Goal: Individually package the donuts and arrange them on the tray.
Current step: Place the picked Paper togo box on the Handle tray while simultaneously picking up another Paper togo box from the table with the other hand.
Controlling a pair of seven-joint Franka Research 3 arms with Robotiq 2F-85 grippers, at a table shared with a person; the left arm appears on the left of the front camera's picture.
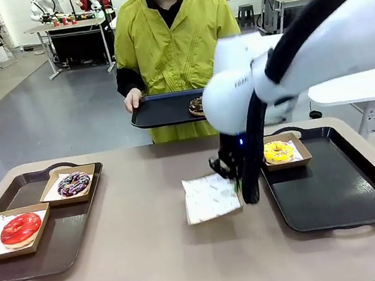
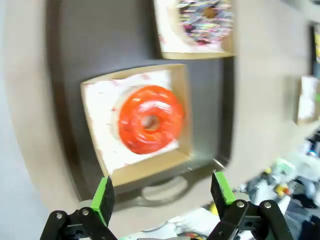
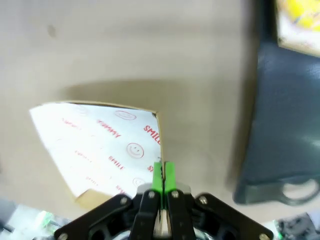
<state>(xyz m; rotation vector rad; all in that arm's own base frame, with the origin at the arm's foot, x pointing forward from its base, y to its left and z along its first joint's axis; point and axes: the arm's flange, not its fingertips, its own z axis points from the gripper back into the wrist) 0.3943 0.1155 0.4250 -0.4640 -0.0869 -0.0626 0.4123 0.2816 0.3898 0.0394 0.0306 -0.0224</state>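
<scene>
We see the right gripper (image 3: 162, 177) pressed together on the near right wall of an empty cardboard tray (image 1: 211, 197) lined with printed paper, which is held above the bare table (image 1: 149, 260) between the two dark trays. The right-hand dark tray (image 1: 339, 195) begins just beside the pinched edge, its rim and handle close at hand; the yellow donut (image 1: 278, 151) already sits boxed at its far left corner, so the open floor nearer us is free. We judge that the coming move is a short carry sideways over that rim, and the right arm is plainly the nearer one. The left gripper (image 2: 162, 197) hangs spread and empty above the red donut (image 2: 150, 120), boxed on the left dark tray (image 1: 53, 240); the drizzled chocolate donut (image 1: 73, 183) sits boxed just beyond it. A fourth, dark donut (image 1: 196, 107) lies on the tray held by the person (image 1: 172, 43) across the table, well apart from both grippers.
</scene>
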